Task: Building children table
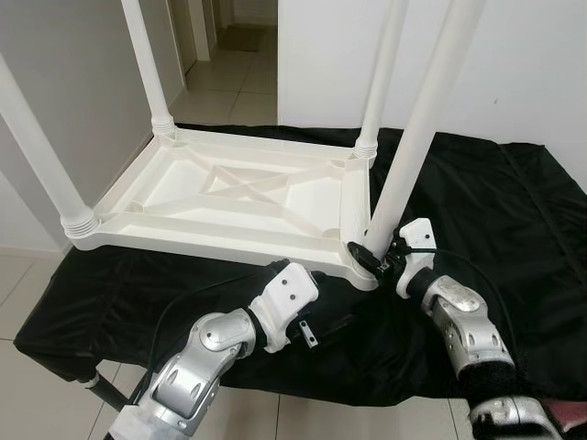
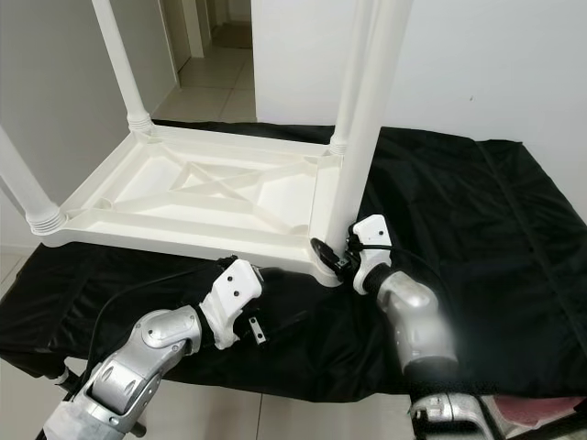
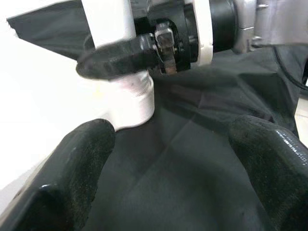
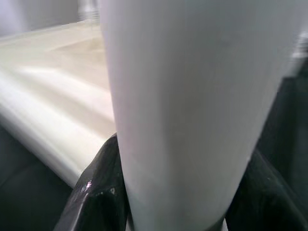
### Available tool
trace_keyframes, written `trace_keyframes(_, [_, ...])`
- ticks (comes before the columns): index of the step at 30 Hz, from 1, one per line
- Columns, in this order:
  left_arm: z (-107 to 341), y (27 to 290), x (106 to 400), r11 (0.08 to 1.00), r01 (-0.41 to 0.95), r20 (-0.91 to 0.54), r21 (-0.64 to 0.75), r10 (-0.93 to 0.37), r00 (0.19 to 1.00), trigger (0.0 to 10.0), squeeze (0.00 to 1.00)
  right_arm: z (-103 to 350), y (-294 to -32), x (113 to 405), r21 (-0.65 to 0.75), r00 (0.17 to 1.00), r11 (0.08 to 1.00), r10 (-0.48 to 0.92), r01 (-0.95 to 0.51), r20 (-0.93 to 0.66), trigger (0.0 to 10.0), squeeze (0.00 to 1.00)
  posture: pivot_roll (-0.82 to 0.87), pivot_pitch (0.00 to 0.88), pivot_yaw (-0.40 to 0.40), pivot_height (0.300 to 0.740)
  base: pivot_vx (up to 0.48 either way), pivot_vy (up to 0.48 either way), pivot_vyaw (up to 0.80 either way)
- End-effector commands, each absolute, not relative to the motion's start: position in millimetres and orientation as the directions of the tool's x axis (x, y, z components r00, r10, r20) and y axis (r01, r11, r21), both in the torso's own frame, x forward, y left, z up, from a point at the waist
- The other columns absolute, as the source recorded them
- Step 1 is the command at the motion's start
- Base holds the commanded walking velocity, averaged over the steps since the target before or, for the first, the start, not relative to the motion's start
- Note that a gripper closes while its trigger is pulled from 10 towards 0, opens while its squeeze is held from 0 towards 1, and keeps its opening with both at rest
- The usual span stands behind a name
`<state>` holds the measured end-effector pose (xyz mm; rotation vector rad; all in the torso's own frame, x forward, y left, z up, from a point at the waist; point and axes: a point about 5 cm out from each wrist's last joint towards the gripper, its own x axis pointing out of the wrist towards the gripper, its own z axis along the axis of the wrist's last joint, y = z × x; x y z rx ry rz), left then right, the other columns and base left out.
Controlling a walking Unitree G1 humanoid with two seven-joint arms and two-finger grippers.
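**Right gripper clamped on the fourth leg at the near corner of the upturned tabletop**

The right gripper (image 1: pixel 367 254) closes its two black fingers (image 4: pixel 96 192) around the base of the near white leg (image 1: pixel 417 137), one finger on each side of the tube, right where the leg meets the corner socket (image 3: pixel 127 103) of the tabletop. This leg leans slightly away from the tabletop rather than standing quite plumb. In the left wrist view the same black finger wraps across the leg just above the socket collar.

The left gripper (image 3: pixel 168 159) sits low beside that same corner, just short of it, with its fingers spread wide and nothing between them except the black cloth (image 1: pixel 495 211). Its white wrist housing (image 1: pixel 289 298) is held above the cloth just in front of the tabletop's near edge.

The white plastic tabletop (image 1: pixel 229 197) rests upside down, its ribbed underside with crossed braces facing up. Three other legs rise from it: one at the far corner (image 1: pixel 147 64) on the left gripper's side, one at the near corner (image 1: pixel 41 156) on that side, and one at the far corner (image 1: pixel 381 73) behind the gripped leg.

The cloth drapes over a low support beneath the tabletop and spreads well beyond it on the right gripper's side. Pale floor tiles (image 1: pixel 220 82) and white walls (image 1: pixel 514 64) lie beyond the tabletop's far edge.
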<state>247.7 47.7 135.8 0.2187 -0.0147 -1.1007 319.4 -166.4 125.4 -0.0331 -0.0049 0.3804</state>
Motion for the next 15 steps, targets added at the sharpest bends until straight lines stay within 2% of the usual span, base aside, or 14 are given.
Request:
trace_keyframes(1, [133, 48, 246, 0.418, 0.888, -0.111, 0.192, -0.89, 0.443, 10.0, 0.0, 112, -173, 316, 0.029, 0.967, 0.97, 0.243, -0.242, -0.07, 10.0, 0.0, -0.05, 0.0, 0.008, 0.74, 0.0, 0.0, 0.0])
trace_keyframes(3, [134, 46, 247, 0.411, 0.891, -0.111, 0.195, -0.893, 0.436, 10.0, 0.0, 108, -168, 313, 0.03, 0.986, 0.99, 0.137, -0.135, -0.095, 10.0, 0.0, -0.05, 0.0, 0.008, 0.74, 0.0, 0.0, 0.0])
trace_keyframes(4, [134, 46, 247, 0.411, 0.891, -0.111, 0.195, -0.893, 0.436, 10.0, 0.0, 108, -168, 313, 0.03, 0.986, 0.99, 0.137, -0.135, -0.095, 10.0, 0.0, -0.05, 0.0, 0.008, 0.74, 0.0, 0.0, 0.0])
trace_keyframes(5, [137, 45, 249, 0.417, 0.889, -0.101, 0.191, -0.892, 0.441, 10.0, 0.0, 108, -151, 306, 0.042, 0.995, 0.997, 0.062, -0.058, -0.08, 10.0, 0.0, -0.05, 0.0, 0.013, 0.74, 0.0, 0.0, 0.0])
trace_keyframes(6, [138, 45, 250, 0.42, 0.888, -0.098, 0.189, -0.892, 0.442, 10.0, 0.0, 108, -145, 304, 0.05, 0.997, 0.998, 0.036, -0.032, -0.073, 10.0, 0.0, -0.05, 0.0, 0.013, 0.74, 0.0, 0.0, 0.0])
trace_keyframes(10, [136, 46, 249, 0.42, 0.889, -0.102, 0.182, -0.891, 0.442, 10.0, 0.0, 109, -138, 298, 0.055, 0.998, 0.998, -0.028, 0.031, -0.06, 10.0, 0.0, -0.05, 0.0, 0.012, 0.74, 0.0, 0.0, 0.0])
trace_keyframes(11, [133, 44, 248, 0.417, 0.889, -0.111, 0.19, -0.891, 0.441, 10.0, 0.0, 103, -138, 297, 0.107, 0.992, 0.989, -0.094, 0.103, -0.089, 10.0, 0.0, -0.05, 0.0, 0.013, 0.74, 0.0, 0.0, 0.0])
trace_keyframes(15, [133, 43, 247, 0.416, 0.889, -0.113, 0.193, -0.891, 0.441, 10.0, 0.0, 101, -137, 296, 0.125, 0.987, 0.984, -0.117, 0.13, -0.106, 10.0, 0.0, -0.05, 0.0, 0.017, 0.74, 0.0, 0.0, 0.0])
